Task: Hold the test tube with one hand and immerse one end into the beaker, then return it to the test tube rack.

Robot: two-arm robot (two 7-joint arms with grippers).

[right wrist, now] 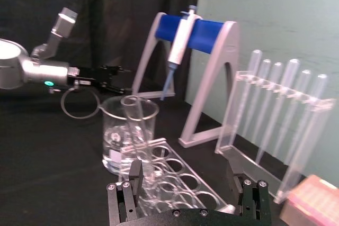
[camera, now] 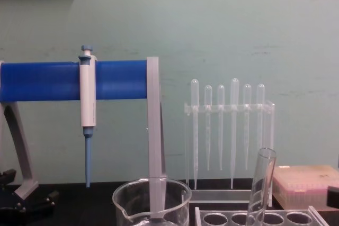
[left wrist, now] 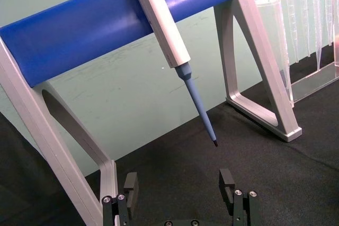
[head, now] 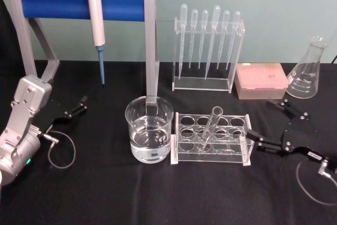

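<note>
The tube stands in a front hole near the middle of the rack, just to the right of the beaker, with neither gripper touching it, so I judge the step in hand to be the reach and grasp, with the dip not yet begun. The right gripper sits at the rack's right end, its fingers spread wide and holding nothing; in its wrist view the tube lies beyond one finger, not between the pair. The left gripper is parked well apart on the left, fingers likewise spread and empty. The tube's long axis is close to vertical, rounded end down in the hole, mouth up and leaning a little to the right and back. Next, the right gripper should centre its gap on the upper tube, match that lean, close gently, then lift straight out before moving over the beaker
</note>
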